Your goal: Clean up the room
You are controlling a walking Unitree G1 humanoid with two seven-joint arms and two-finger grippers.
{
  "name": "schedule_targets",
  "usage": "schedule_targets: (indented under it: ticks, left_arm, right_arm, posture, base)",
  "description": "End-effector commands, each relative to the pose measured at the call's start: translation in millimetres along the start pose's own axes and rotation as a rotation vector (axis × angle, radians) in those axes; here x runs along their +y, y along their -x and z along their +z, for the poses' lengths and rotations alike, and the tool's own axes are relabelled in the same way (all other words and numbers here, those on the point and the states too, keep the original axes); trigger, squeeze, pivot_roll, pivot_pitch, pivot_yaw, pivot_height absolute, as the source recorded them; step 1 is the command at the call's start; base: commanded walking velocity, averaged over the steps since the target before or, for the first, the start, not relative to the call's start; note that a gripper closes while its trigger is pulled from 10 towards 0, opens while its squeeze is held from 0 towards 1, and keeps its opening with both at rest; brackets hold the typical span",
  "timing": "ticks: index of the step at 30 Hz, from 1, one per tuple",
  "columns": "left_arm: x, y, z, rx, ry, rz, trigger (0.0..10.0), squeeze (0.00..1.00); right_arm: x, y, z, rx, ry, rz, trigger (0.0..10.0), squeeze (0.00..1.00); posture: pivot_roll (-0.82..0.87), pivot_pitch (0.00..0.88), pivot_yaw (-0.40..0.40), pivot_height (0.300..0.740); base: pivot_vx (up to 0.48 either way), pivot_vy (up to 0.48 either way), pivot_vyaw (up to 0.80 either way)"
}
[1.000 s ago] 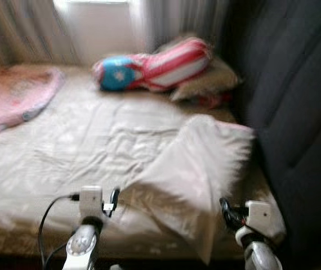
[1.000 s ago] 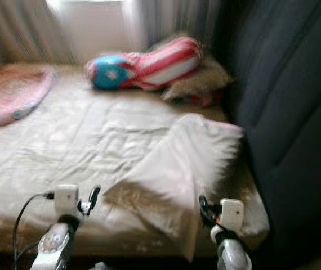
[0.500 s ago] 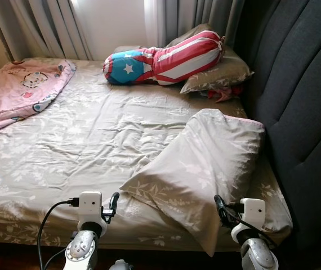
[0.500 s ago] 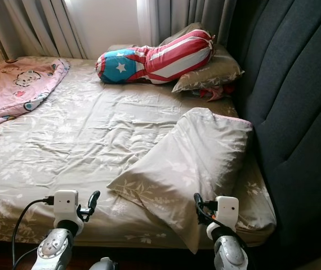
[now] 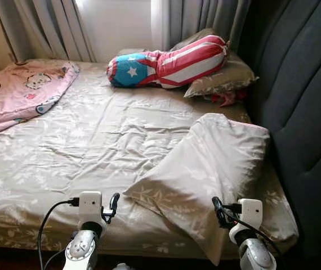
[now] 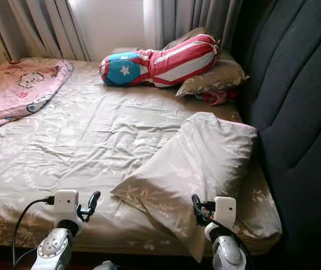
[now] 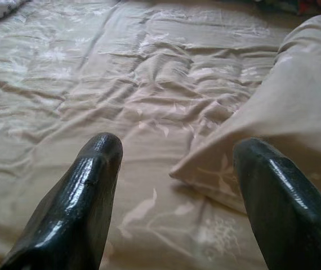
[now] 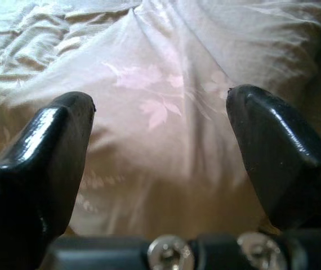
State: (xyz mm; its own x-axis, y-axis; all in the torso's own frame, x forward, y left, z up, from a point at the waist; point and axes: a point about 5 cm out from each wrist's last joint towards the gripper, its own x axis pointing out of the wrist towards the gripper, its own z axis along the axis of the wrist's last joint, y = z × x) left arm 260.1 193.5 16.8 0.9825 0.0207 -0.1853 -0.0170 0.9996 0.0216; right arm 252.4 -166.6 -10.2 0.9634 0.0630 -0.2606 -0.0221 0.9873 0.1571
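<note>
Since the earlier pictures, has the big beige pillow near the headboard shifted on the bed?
No. The beige pillow leans against the dark headboard as before, its corner on the same sheet wrinkles; only the camera view has shifted slightly.

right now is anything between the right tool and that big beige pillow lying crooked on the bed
Nothing visible. The right tool is open and aimed straight at the beige pillow, with only air between its fingers and the fabric. The left tool is open too, facing the pillow's corner over the rumpled sheet.
</note>
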Motion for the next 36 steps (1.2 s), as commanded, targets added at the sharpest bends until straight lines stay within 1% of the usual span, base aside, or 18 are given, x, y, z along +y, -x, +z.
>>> schedule_targets:
  ticks: [1, 7, 9, 12, 19, 23, 24, 25, 26, 27, 29, 31, 32, 33, 34, 36]
  left_arm:
    - [-3.6, -3.1, 3.7, -0.008, 0.019, -0.006, 10.0, 0.00]
    - [-4.2, -3.5, 4.1, -0.006, 0.018, -0.007, 10.0, 0.00]
    - [-3.9, -3.6, 3.9, -0.005, 0.016, -0.004, 10.0, 0.00]
    - [-3.9, -3.7, 3.7, -0.001, 0.016, -0.004, 10.0, 0.00]
    - [-5.1, -3.3, 3.5, -0.002, 0.013, -0.010, 10.0, 0.00]
    - [-5.0, -3.3, 3.6, -0.001, 0.011, -0.013, 10.0, 0.00]
    - [-5.1, -3.4, 3.9, -0.002, 0.011, -0.014, 10.0, 0.00]
    - [-5.1, -3.6, 4.2, -0.003, 0.011, -0.014, 10.0, 0.00]
    - [-5.1, -3.8, 4.9, -0.005, 0.010, -0.015, 10.0, 0.00]
    - [-5.1, -4.1, 5.7, -0.007, 0.010, -0.015, 10.0, 0.00]
    - [-5.1, -4.1, 5.7, -0.007, 0.010, -0.015, 10.0, 0.00]
    - [-4.4, -4.5, 7.9, -0.014, 0.007, -0.018, 10.0, 0.00]
    - [-4.4, -4.5, 7.9, -0.014, 0.007, -0.018, 10.0, 0.00]
    - [-2.6, -4.3, 9.5, -0.016, -0.001, -0.026, 10.0, 0.00]
    - [-0.9, -3.3, 10.4, -0.018, -0.006, -0.031, 10.0, 0.00]
    - [0.7, -2.1, 11.8, -0.023, -0.009, -0.030, 10.0, 0.00]
  right_arm:
    - [-5.0, 1.5, -0.9, 0.003, 0.002, -0.013, 10.0, 0.00]
    - [-7.6, 1.1, -2.2, 0.014, 0.008, -0.040, 10.0, 0.00]
    - [-9.9, 1.0, -4.5, 0.038, 0.016, -0.052, 10.0, 0.00]
    - [-10.3, 0.9, -5.2, 0.043, 0.010, -0.048, 10.0, 0.00]
    - [-8.2, 0.8, -9.7, 0.084, -0.014, -0.012, 10.0, 0.00]
    - [-7.9, 0.1, -11.2, 0.101, -0.031, -0.015, 10.0, 0.00]
    - [-8.0, -0.7, -11.3, 0.110, -0.025, -0.015, 10.0, 0.47]
    - [-8.4, -1.7, -12.0, 0.129, -0.016, -0.018, 10.0, 0.70]
    - [-8.3, -3.0, -13.1, 0.150, -0.023, -0.018, 10.0, 1.00]
    - [-7.6, -4.4, -13.3, 0.159, -0.047, -0.018, 10.0, 1.00]
    - [-7.6, -4.4, -13.3, 0.159, -0.047, -0.018, 10.0, 1.00]
    - [-8.1, -9.4, -13.1, 0.196, -0.115, -0.050, 10.0, 1.00]
    - [-8.1, -9.4, -13.1, 0.196, -0.115, -0.050, 10.0, 1.00]
    - [-9.6, -14.1, -12.6, 0.236, -0.174, -0.106, 10.0, 1.00]
    - [-9.1, -16.5, -11.5, 0.243, -0.211, -0.128, 10.0, 1.00]
    - [-9.3, -18.6, -10.0, 0.256, -0.205, -0.140, 10.0, 1.00]
  posture:
    - [-0.06, 0.000, -0.027, 0.668]
    - [-0.06, 0.000, -0.027, 0.668]
    - [-0.06, 0.000, -0.028, 0.668]
    - [-0.06, 0.000, -0.029, 0.668]
    - [-0.06, 0.000, -0.027, 0.668]
    - [-0.06, 0.000, -0.024, 0.668]
    - [-0.06, 0.000, -0.022, 0.668]
    - [-0.06, 0.000, -0.022, 0.668]
    - [-0.05, 0.000, -0.022, 0.668]
    - [-0.05, 0.000, -0.022, 0.668]
    - [-0.05, 0.000, -0.022, 0.668]
    - [-0.03, 0.000, -0.016, 0.668]
    - [-0.03, 0.000, -0.016, 0.668]
    - [-0.02, 0.000, -0.012, 0.668]
    - [-0.02, 0.000, -0.008, 0.668]
    - [-0.01, 0.000, -0.003, 0.668]
  base:
    - [0.341, 0.000, 0.00]
    - [0.341, 0.000, 0.00]
    - [0.337, 0.000, 0.00]
    - [0.304, 0.000, 0.00]
    - [0.000, 0.000, 0.00]
    - [0.000, 0.000, 0.00]
    - [0.000, 0.000, 0.00]
    - [0.000, 0.000, 0.00]
    - [0.000, 0.000, 0.00]
    - [0.000, 0.000, 0.00]
    - [0.000, 0.000, 0.00]
    - [0.000, 0.000, 0.00]
    - [0.000, 0.000, 0.00]
    - [0.000, 0.000, 0.00]
    - [0.000, 0.000, 0.00]
    - [0.000, 0.000, 0.00]
